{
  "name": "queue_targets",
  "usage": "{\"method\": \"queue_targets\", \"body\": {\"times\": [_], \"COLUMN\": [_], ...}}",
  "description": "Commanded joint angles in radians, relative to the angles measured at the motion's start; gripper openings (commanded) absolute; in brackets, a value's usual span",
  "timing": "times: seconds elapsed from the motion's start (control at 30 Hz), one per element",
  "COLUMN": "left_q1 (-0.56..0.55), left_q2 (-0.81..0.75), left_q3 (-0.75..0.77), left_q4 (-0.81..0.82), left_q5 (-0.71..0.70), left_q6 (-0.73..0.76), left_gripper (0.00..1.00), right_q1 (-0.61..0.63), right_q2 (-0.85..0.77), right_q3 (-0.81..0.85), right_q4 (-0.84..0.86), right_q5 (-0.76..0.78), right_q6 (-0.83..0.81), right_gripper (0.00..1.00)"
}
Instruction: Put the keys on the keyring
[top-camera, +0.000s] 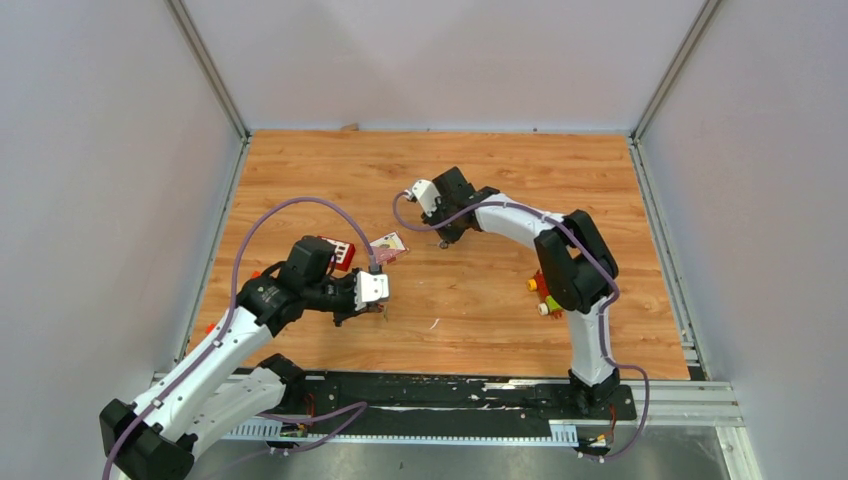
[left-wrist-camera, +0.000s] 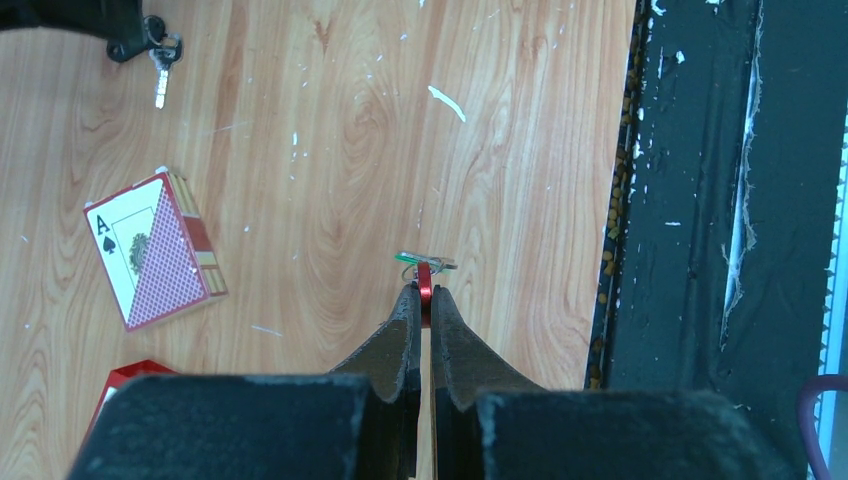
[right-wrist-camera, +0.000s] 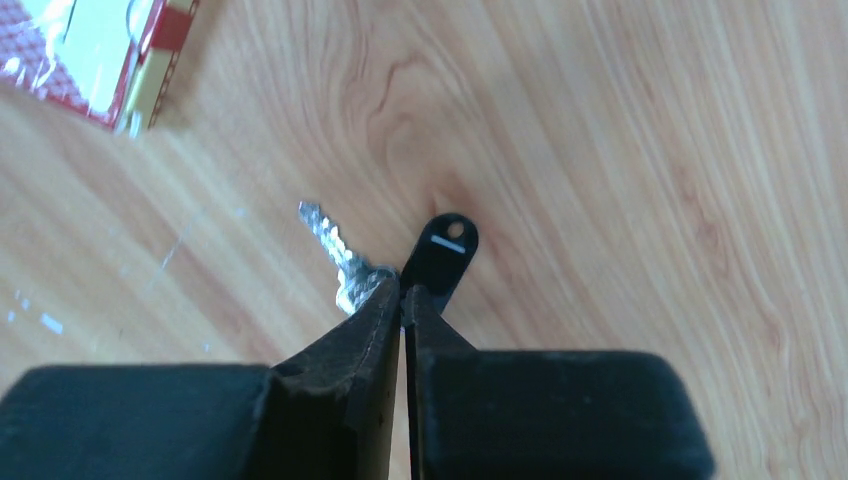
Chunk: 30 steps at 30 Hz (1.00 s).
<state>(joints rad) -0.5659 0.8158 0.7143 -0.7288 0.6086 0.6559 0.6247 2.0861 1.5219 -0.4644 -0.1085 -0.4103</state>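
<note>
Left end effector (left-wrist-camera: 424, 296), toward the near edge of the tabletop (top-camera: 480, 300), left of centre: jaws pinched together on the red keyring (left-wrist-camera: 424, 276); green key (left-wrist-camera: 412, 257) sits at the ring's far end, threaded or not cannot be told. Right end effector (right-wrist-camera: 401, 292), about mid-tabletop: jaws pressed together just above the black key (right-wrist-camera: 443, 250), metal blade jutting to one side. Card pack (left-wrist-camera: 155, 250) lies near both.
</note>
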Motion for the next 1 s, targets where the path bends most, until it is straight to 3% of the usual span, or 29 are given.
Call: {"method": "queue_targets", "body": {"times": [0.0, 0.27, 0.47, 0.6, 0.97], "left_q1": [0.005, 0.005, 0.005, 0.005, 0.005], "left_q2": [0.007, 0.031, 0.034, 0.011, -0.026], "left_q3": [0.010, 0.024, 0.025, 0.021, 0.010], "left_q4": [0.011, 0.009, 0.008, -0.006, -0.030], "left_q5": [0.017, 0.016, 0.020, 0.032, 0.073], "left_q6": [-0.003, 0.011, 0.014, 0.030, 0.054], "left_gripper": [0.00, 0.00, 0.00, 0.00, 0.00], "right_q1": [-0.025, -0.057, -0.058, -0.052, -0.032], "right_q2": [-0.124, -0.210, -0.193, -0.167, -0.092], "right_q3": [-0.059, -0.126, -0.103, -0.094, -0.031], "right_q4": [-0.016, -0.030, -0.061, -0.103, -0.180], "right_q5": [-0.062, -0.146, -0.222, -0.245, -0.236], "right_q6": [-0.027, -0.092, -0.281, -0.429, -0.629], "right_gripper": [0.07, 0.08, 0.37, 0.47, 0.41]}}
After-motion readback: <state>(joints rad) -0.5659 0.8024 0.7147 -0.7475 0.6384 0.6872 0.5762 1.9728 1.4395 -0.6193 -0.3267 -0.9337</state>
